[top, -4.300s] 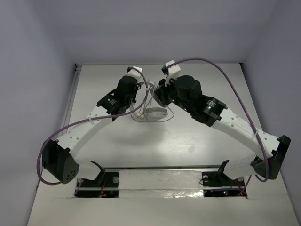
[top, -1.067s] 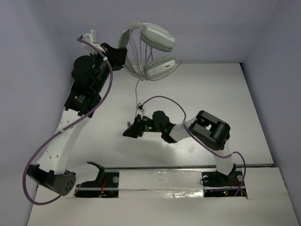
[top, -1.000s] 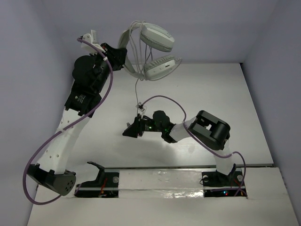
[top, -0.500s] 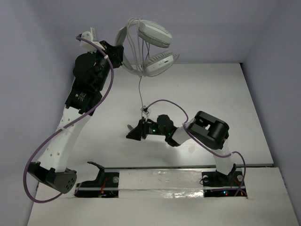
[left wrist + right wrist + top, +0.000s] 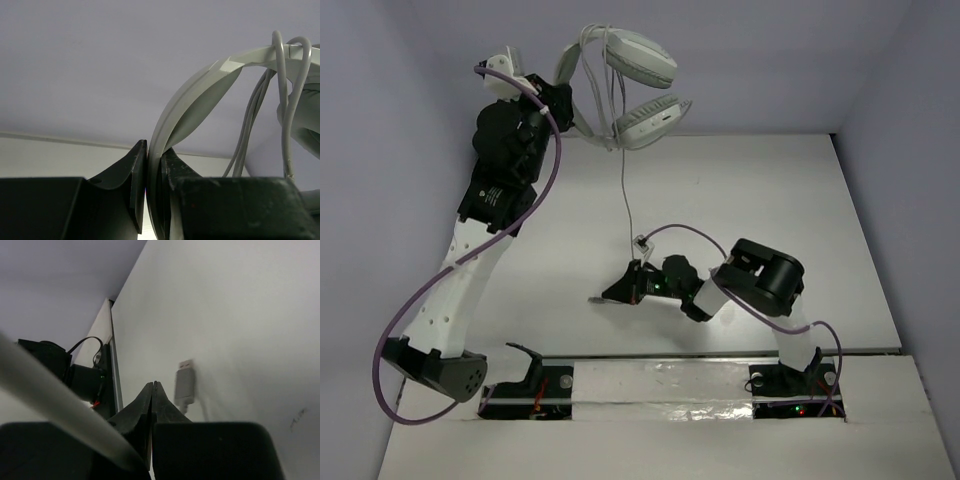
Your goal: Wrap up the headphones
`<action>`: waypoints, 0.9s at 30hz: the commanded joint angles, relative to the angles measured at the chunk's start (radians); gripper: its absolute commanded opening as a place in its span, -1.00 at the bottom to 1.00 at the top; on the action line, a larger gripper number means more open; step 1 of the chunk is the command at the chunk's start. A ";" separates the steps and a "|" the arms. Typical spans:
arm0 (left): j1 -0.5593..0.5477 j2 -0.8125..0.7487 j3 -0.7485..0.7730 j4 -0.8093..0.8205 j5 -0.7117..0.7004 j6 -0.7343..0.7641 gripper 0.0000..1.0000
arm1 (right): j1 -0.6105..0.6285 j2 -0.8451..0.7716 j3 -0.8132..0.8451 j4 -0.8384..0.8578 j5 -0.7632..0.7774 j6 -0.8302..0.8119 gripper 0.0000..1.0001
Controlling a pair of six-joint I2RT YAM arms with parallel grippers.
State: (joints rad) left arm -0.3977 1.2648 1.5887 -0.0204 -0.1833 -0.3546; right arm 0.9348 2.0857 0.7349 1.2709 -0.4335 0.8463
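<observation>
The pale-grey headphones (image 5: 642, 62) hang in the air at the back left, earcups to the right of my left gripper (image 5: 563, 108). That gripper is shut on the headband (image 5: 200, 85), which runs up and right from the jaws; loops of grey cable (image 5: 250, 130) lie over it. The thin cable (image 5: 626, 190) runs straight down to my right gripper (image 5: 616, 292), low over the table in the middle. In the right wrist view the right gripper (image 5: 152, 385) is shut, and the grey plug (image 5: 185, 382) sticks out just beside its tips.
Purple arm cables (image 5: 552, 170) loop along both arms. Black clamps (image 5: 528, 362) stand on the rail at the table's near edge, one of them in the right wrist view (image 5: 75, 377). Grey walls close in the back and sides.
My left gripper has lifted the headphones higher and a little left. My right gripper has moved toward the near edge and a little left, and the cable between them now hangs straight.
</observation>
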 commanded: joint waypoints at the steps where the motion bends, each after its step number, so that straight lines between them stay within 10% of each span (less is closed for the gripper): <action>1: 0.007 -0.005 0.024 0.128 -0.099 0.011 -1.00 | 0.010 -0.055 -0.041 0.082 0.049 0.016 -1.00; 19: -0.070 0.153 -0.257 0.169 -0.413 0.246 -1.00 | 0.257 -0.679 0.389 -1.575 0.577 -0.430 -1.00; 27: -0.199 0.217 -0.289 0.132 -0.351 0.292 -1.00 | 0.257 -0.762 0.659 -1.818 0.878 -0.613 -1.00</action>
State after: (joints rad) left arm -0.5499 1.4994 1.2823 0.0044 -0.5495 -0.0612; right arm 1.1915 1.3365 1.3148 -0.4038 0.2737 0.3477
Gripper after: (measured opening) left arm 0.102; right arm 0.010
